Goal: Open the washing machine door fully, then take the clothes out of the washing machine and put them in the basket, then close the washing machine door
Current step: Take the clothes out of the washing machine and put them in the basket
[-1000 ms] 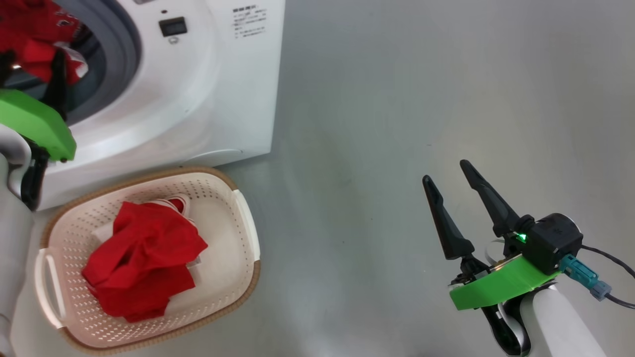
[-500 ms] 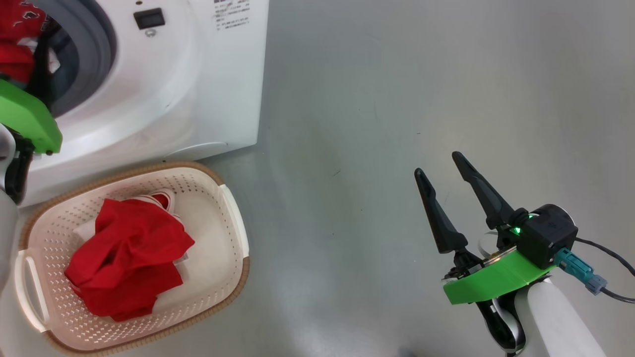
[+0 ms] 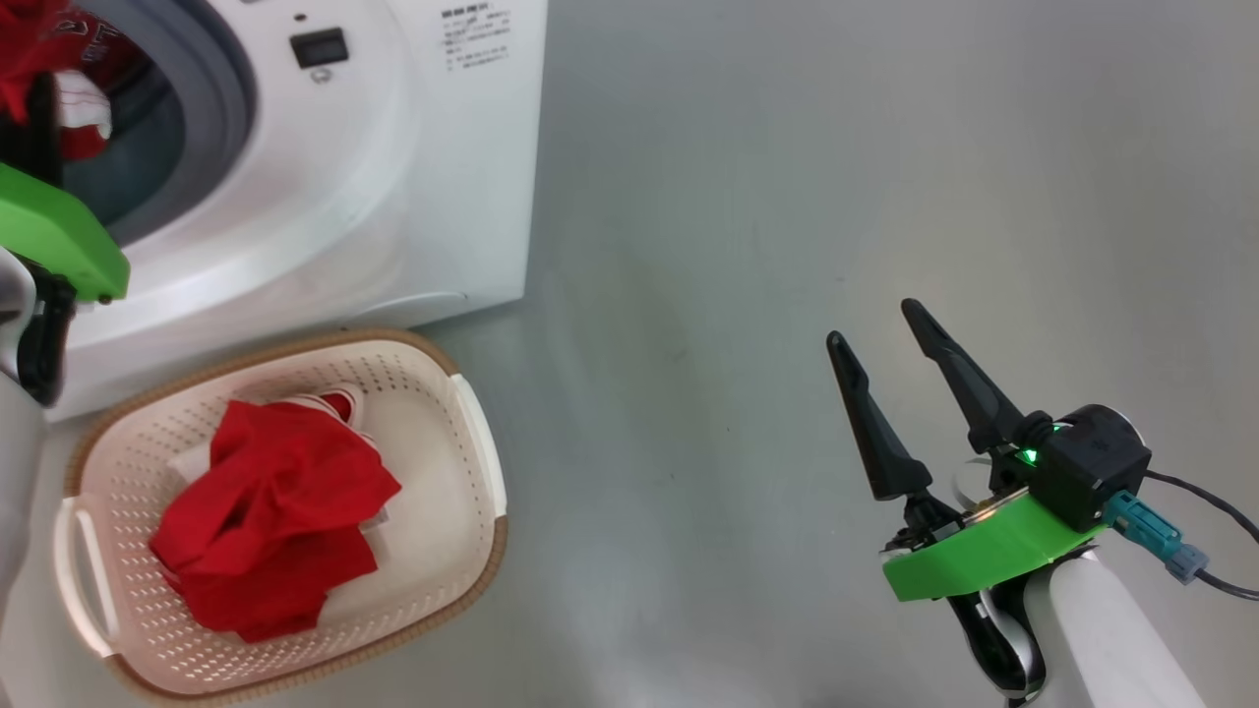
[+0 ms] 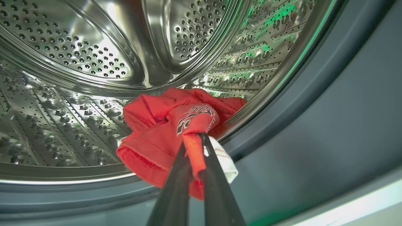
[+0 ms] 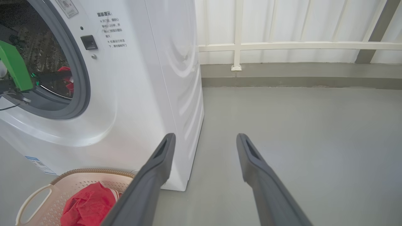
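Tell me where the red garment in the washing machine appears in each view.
Head view: red garment at the top left corner, inside the opening.
Left wrist view: garment at the centre, pinched by the left gripper.
Right wrist view: garment small, at the left, within the grey gasket.
Shared landmark: the grey gasket around the opening.

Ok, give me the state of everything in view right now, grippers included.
washing machine: opening uncovered, drum exposed.
left gripper: shut on the red garment at the drum's mouth.
red garment: pinched, lying across the drum's front edge.
right gripper: open, empty, above the floor.
basket: on the floor before the machine, partly filled.
basket clothes: bunched red heap inside the basket.
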